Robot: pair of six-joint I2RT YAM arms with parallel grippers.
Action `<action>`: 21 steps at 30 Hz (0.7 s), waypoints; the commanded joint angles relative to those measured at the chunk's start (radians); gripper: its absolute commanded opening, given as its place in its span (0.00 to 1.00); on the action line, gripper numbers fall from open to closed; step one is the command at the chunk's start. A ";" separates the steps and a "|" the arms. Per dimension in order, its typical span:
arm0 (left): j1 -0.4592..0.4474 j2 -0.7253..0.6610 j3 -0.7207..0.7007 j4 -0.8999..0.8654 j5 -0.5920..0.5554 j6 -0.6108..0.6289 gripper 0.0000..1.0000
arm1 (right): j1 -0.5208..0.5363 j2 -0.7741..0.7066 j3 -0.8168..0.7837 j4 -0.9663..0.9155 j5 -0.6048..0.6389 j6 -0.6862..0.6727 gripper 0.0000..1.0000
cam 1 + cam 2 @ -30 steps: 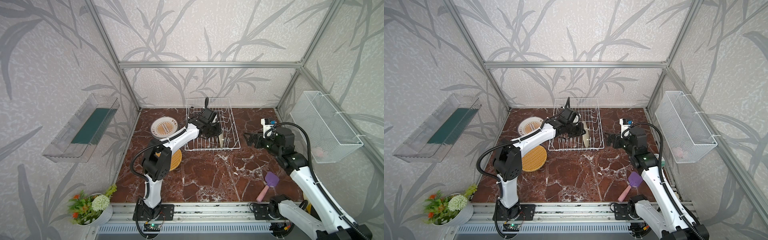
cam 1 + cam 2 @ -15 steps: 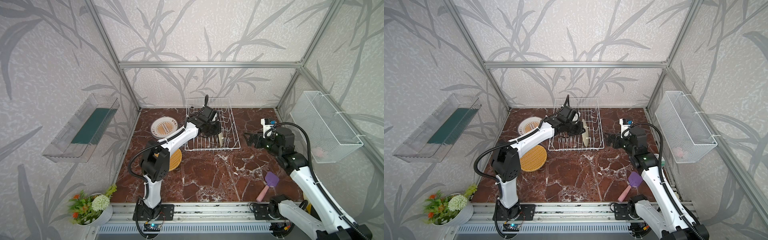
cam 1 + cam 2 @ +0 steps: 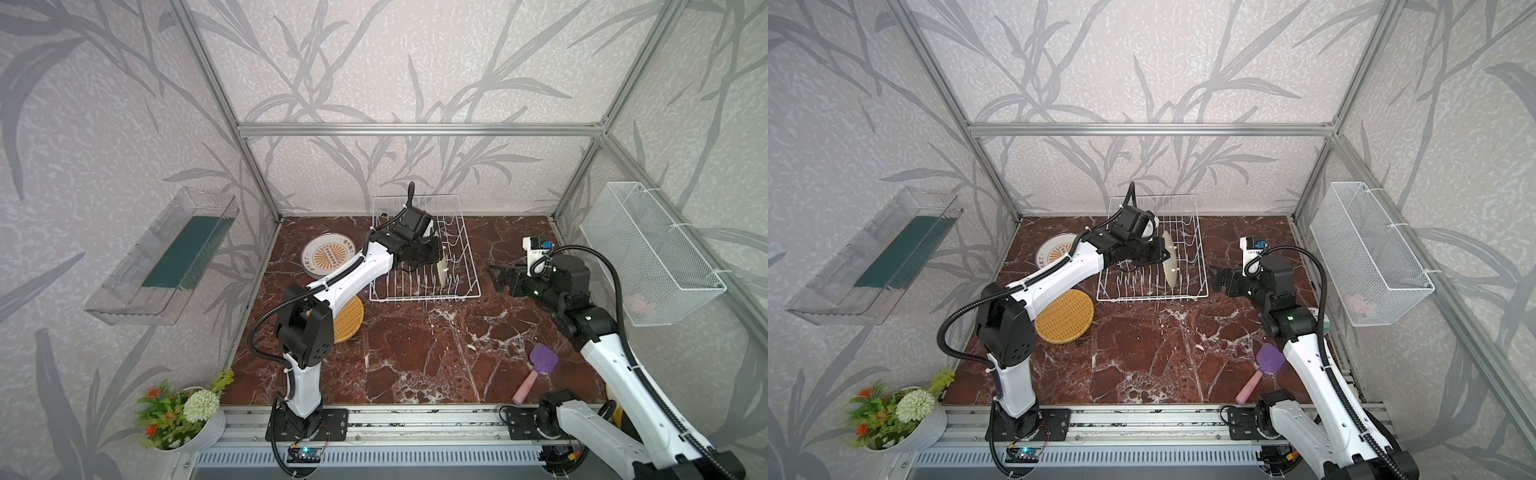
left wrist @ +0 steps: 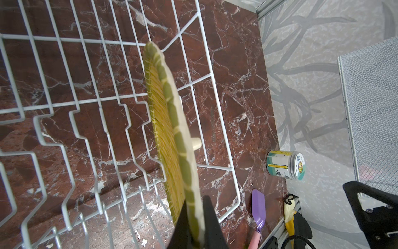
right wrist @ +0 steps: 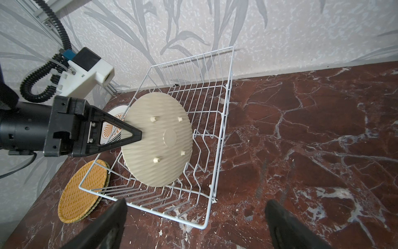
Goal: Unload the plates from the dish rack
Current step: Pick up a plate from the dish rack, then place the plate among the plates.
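1. Left gripper [image 4: 195, 203]: jaws clamped on the rim of a yellow woven plate [image 4: 170, 120], one finger on each face.
2. The left wrist view shows that plate edge-on, with its woven face and scalloped rim. Only the right wrist view shows its pale ribbed underside [image 5: 157, 140] with small feet, and a black fingertip [image 5: 134, 135] lying on it.
3. The plate stands upright inside the dish rack [image 3: 469, 266], toward the rack's right side. Cannot tell whether its lower edge touches the wires.
4. Right gripper [image 5: 197, 201]: jaws spread wide, nothing between them, near the rack's right side but apart from it.
5. On the table [image 3: 415, 353] left of the rack, a sunburst plate [image 3: 328, 259] lies flat. Nearer the front, a second woven plate [image 3: 1065, 316] also lies flat.
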 commanded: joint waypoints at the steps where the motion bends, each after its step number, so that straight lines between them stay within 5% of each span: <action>1: -0.003 -0.079 0.054 -0.013 -0.031 0.033 0.00 | -0.006 -0.017 0.024 0.000 -0.007 0.007 0.99; 8: -0.006 -0.143 0.088 -0.045 -0.089 0.166 0.00 | -0.006 0.007 0.069 -0.039 -0.002 0.057 0.99; 21: -0.040 -0.228 0.036 -0.052 -0.325 0.670 0.00 | -0.031 0.052 0.113 0.013 -0.029 0.223 0.99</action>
